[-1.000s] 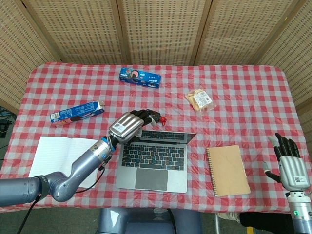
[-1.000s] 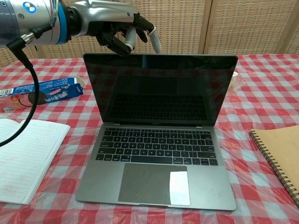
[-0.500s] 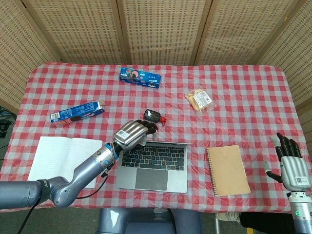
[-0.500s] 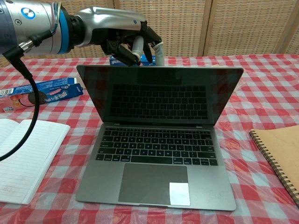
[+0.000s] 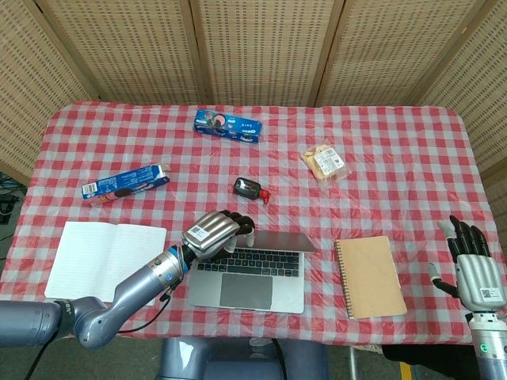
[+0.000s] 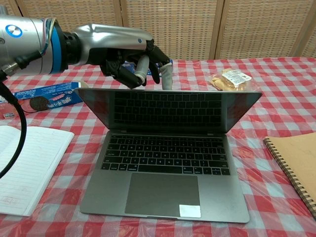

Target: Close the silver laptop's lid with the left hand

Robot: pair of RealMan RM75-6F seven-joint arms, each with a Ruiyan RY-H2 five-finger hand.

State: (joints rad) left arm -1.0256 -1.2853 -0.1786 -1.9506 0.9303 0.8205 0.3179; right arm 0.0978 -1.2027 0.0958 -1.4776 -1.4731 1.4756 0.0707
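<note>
The silver laptop [image 5: 247,273] [image 6: 168,168] lies at the table's near middle, its lid [image 6: 168,111] tipped well forward over the keyboard. My left hand [image 5: 214,233] [image 6: 131,59] rests on the lid's top edge from behind, near its middle, fingers curled over the rim. It holds nothing. My right hand [image 5: 474,265] hovers at the near right corner of the table, fingers apart and empty; the chest view does not show it.
A tan spiral notebook [image 5: 368,275] lies right of the laptop, an open white notebook [image 5: 103,253] left of it. Behind are a small red-tipped black object [image 5: 249,189], two blue cookie boxes [image 5: 125,183] [image 5: 227,125] and a snack bag [image 5: 325,162].
My left hand has pushed the lid forward and down; the screen has gone from nearly upright to leaning low over the keyboard. The right hand has barely moved.
</note>
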